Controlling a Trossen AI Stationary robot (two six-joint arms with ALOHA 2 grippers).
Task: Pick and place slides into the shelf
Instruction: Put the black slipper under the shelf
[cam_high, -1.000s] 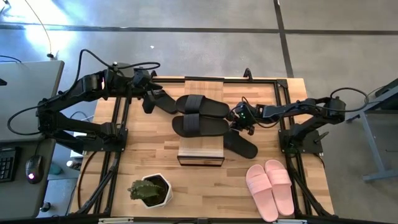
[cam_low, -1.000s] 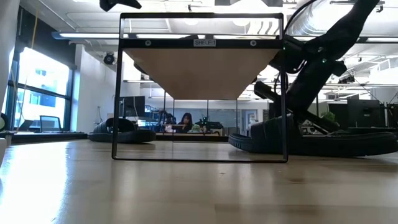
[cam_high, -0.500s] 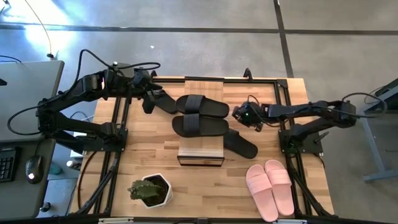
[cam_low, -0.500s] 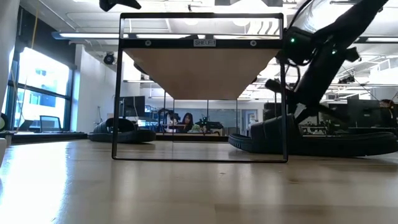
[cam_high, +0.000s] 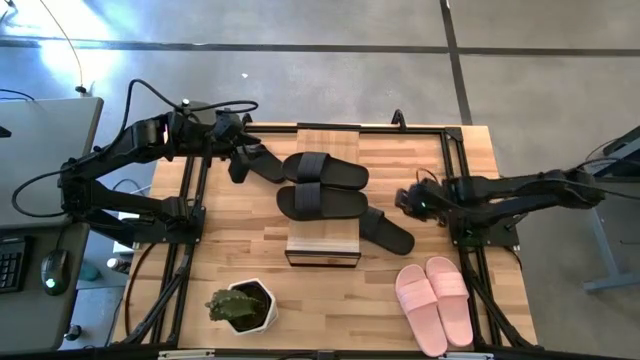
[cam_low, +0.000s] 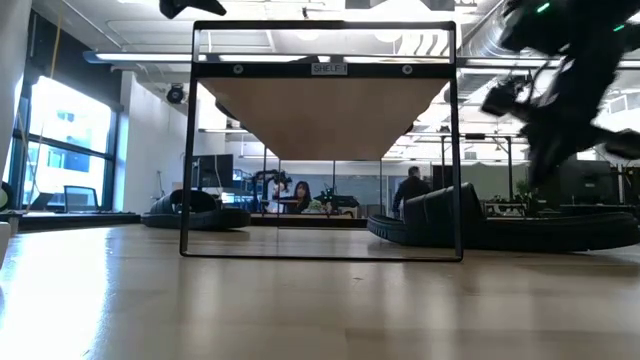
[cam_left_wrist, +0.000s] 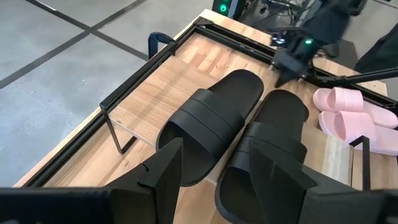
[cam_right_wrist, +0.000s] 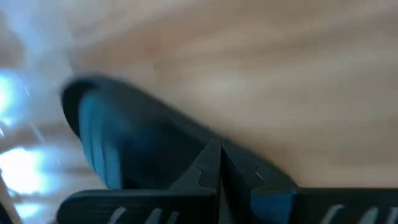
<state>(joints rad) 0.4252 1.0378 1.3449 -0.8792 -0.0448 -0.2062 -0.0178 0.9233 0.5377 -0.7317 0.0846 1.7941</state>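
The shelf (cam_high: 322, 248) stands mid-table, and two black slides (cam_high: 325, 170) (cam_high: 322, 203) lie flat on its plank top. A third black slide (cam_high: 388, 230) lies sole-down on the table by the shelf's right side, one end at the shelf's leg (cam_low: 457, 200). A pink pair (cam_high: 432, 300) lies at the near right. My left gripper (cam_high: 243, 165) hovers open above the shelf's left end, the two black slides ahead of its fingers (cam_left_wrist: 217, 177). My right gripper (cam_high: 408, 200) is shut (cam_right_wrist: 219, 165), raised to the right of the third slide and touching nothing.
A potted plant (cam_high: 242, 305) stands at the near left. A black metal frame (cam_high: 450, 150) borders the table. In the low view another dark slide (cam_low: 195, 212) lies on the table left of the shelf. Bare wood lies in front of the shelf.
My right gripper has drawn back from above the third black slide toward the table's right edge, rising as it went. The slide lies where it was. My left gripper has kept still.
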